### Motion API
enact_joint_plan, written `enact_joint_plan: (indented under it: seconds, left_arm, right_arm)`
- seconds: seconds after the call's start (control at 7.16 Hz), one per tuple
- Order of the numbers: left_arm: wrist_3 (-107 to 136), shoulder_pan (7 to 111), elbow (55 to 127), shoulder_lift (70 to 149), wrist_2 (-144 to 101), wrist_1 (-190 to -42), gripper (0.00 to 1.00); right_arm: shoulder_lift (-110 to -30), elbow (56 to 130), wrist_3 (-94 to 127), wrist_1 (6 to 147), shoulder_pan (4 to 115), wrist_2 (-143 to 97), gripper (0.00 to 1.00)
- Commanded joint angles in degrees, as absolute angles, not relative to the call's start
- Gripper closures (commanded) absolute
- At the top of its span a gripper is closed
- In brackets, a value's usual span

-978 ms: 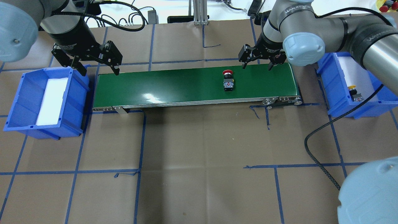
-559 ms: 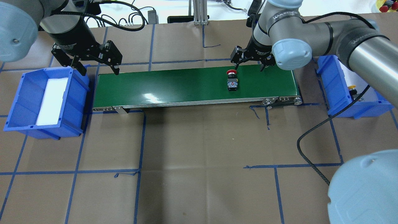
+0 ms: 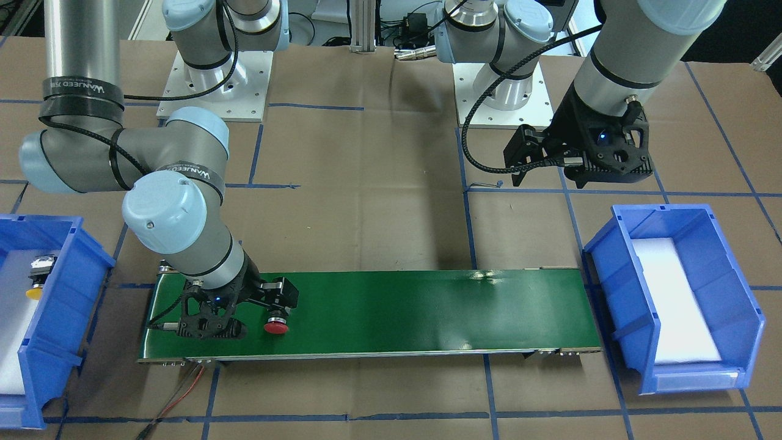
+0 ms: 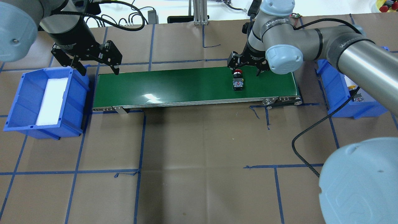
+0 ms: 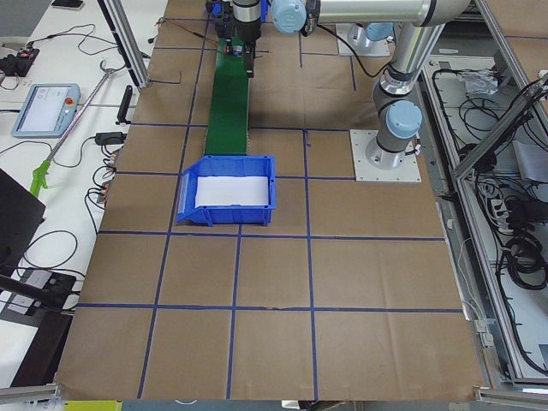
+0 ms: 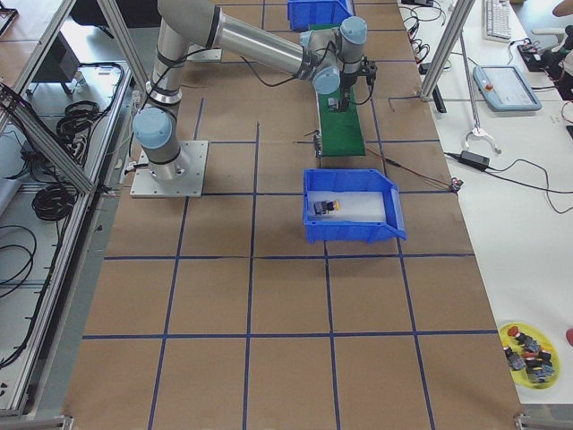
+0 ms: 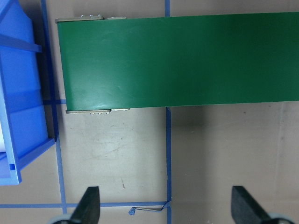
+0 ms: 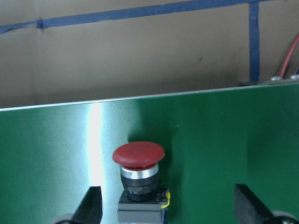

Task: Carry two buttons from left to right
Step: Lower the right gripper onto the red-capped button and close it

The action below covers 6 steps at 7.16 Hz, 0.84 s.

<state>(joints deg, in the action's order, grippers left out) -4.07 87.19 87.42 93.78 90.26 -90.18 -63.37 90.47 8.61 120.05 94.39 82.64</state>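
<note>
Red button (image 4: 238,81) has ridden further right along the green belt (image 4: 186,87) than it stood a second ago; it now lies on its side near the belt's right end, cap toward the far edge. My right gripper (image 4: 245,71) has swung left to meet it and hangs over it; its fingers (image 8: 92,205) are spread wide and grasp nothing, and the wrist view shows the button between them, nearer one finger than the other. I judge the pick is next, and I'd centre before closing, since the button may yet drift. The yellow button (image 3: 36,278) already lies in the right blue bin (image 6: 354,233), so half the job looks done. My left gripper (image 4: 100,73) has not moved; it hangs released over the surface by the belt's left end, beside the left bin (image 4: 18,102).
</note>
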Motion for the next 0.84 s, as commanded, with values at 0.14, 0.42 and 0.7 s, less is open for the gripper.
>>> enact_joint_plan:
  seconds: [0.14,0.42,0.7]
  left_arm:
    - [-4.04,87.19,87.45,93.78,90.26,-90.18,0.00]
    - [-4.13,87.19,87.45,93.69,90.26,-90.18,0.00]
    - [-4.04,87.19,87.36,93.69,90.26,-90.18,0.00]
  right_arm:
    - [-61.79,90.70,8.44,119.88,94.31,82.88,0.03]
    - [-61.52,90.70,7.74,118.92,94.31,83.76,0.48]
    - [-62.05,90.36,7.56,112.20,94.22,83.85,0.93]
